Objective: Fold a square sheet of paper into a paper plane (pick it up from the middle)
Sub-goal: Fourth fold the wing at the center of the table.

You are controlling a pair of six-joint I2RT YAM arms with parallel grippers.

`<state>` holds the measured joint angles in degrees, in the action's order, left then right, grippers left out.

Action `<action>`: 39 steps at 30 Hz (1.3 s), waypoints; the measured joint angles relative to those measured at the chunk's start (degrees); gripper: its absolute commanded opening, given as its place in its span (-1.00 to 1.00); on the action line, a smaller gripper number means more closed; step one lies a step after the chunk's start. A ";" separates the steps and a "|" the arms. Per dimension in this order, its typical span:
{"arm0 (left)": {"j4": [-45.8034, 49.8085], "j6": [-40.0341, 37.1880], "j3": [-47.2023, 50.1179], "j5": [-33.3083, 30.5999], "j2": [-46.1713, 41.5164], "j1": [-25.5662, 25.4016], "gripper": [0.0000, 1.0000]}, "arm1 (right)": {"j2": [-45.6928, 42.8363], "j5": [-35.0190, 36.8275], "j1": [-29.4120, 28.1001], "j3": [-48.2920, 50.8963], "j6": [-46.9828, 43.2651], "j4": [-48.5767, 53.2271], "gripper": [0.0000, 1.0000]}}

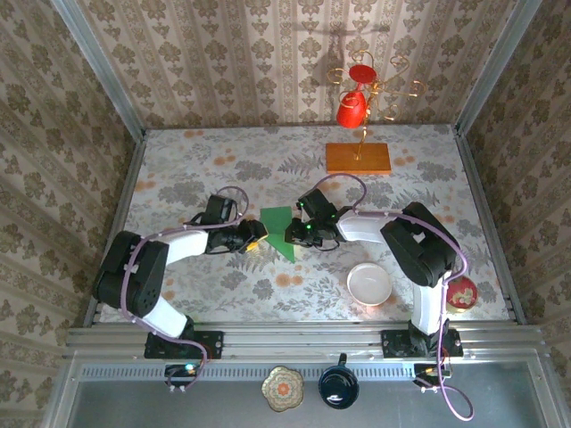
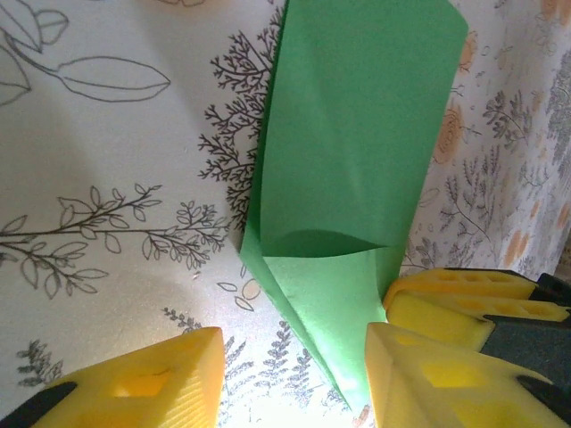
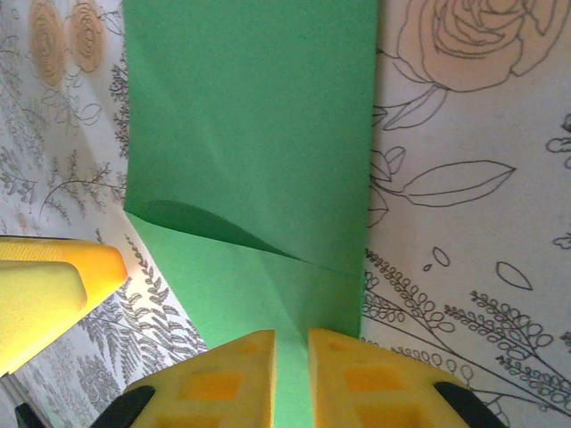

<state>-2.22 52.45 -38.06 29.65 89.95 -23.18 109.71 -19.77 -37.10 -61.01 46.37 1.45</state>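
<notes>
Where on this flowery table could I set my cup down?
Bare tabletop: the far left corner, left of the orange rectangular wooden slab; and the near strip between the left arm and the round white bowl. Crowded: the middle, where the left gripper and right gripper meet over the folded bright green paper.

Floral table (image 1: 178, 169) carries green paper (image 1: 279, 225), orange slab (image 1: 358, 158), white bowl (image 1: 357, 275).
</notes>
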 measured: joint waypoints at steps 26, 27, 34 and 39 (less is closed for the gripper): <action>-0.79 1.95 -2.86 0.24 3.91 0.00 -0.28 | 0.94 0.02 0.22 -0.02 0.17 -0.07 -0.72; -0.76 1.95 -2.93 0.39 4.22 0.00 -0.27 | 0.94 0.02 0.22 -0.02 0.15 -0.07 -0.71; -0.61 1.77 -3.98 1.11 4.85 0.00 -0.34 | 0.94 0.00 0.22 -0.02 0.17 -0.07 -0.73; -0.79 1.53 -4.92 2.14 5.29 0.00 -0.31 | 0.94 0.00 0.22 -0.02 0.17 -0.07 -0.73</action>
<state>-3.01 53.98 -42.98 31.79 95.24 -23.18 110.65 -19.77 -36.88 -61.04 46.54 1.39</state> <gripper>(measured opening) 0.343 0.138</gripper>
